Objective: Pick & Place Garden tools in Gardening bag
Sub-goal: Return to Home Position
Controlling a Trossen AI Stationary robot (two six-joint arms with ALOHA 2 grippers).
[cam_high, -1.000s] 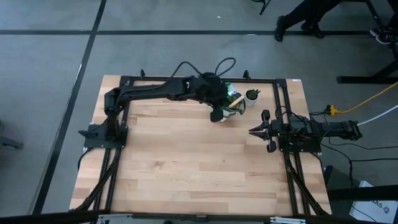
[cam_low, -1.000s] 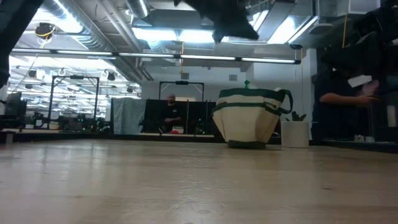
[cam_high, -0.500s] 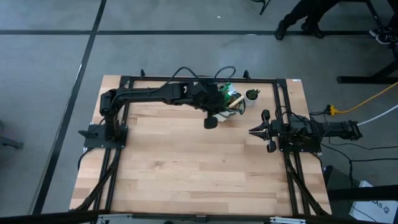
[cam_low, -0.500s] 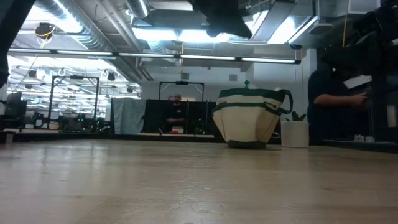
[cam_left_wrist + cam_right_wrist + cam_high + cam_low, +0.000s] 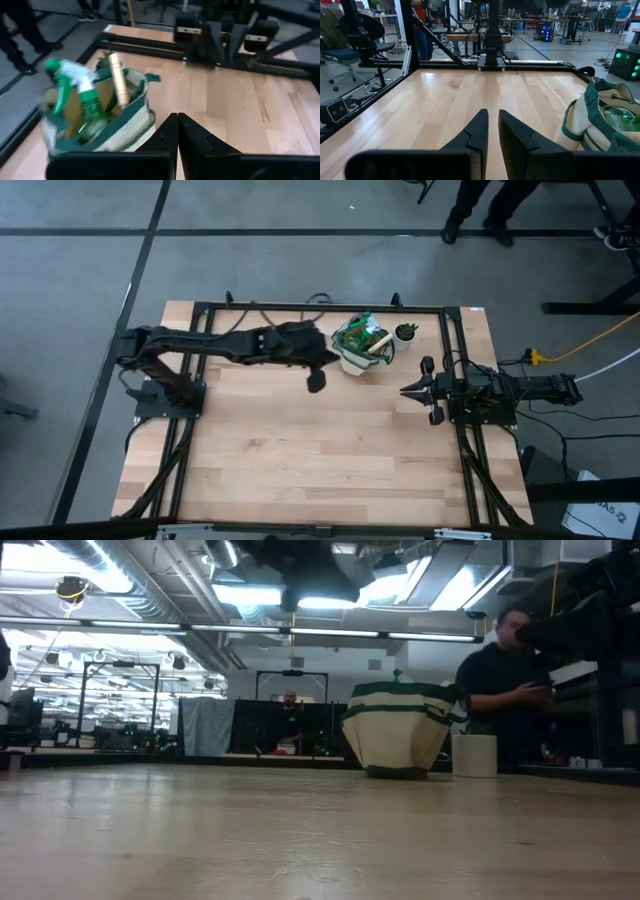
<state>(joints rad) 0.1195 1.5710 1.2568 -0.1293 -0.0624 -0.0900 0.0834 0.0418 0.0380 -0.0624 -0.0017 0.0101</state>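
The olive-and-beige gardening bag point(image 5: 358, 348) stands on its dark green base at the far side of the table, also in the low view point(image 5: 400, 730). A green-and-white sprayer point(image 5: 75, 87) and a wooden tool handle point(image 5: 118, 80) stick out of its top. My left gripper point(image 5: 316, 383) hangs above the table, left of the bag and a little nearer. It is shut and empty point(image 5: 177, 131). My right gripper point(image 5: 405, 390) waits at the right side with only a narrow gap between its fingers point(image 5: 493, 127) and nothing in it. The bag point(image 5: 600, 120) stands beside it.
A small white pot with a green plant point(image 5: 405, 333) stands just right of the bag, also in the low view point(image 5: 475, 755). A black frame point(image 5: 320, 307) runs along the table's far edge and sides. Bare wood point(image 5: 320, 450) spreads over the near half. A person point(image 5: 505, 680) stands beyond the table.
My left gripper has drawn back from over the bag toward the table's left edge and a little toward the near edge, sinking slightly, with the arm folding back. The bag and its tools have stayed put. A person has walked into the low view behind the pot.
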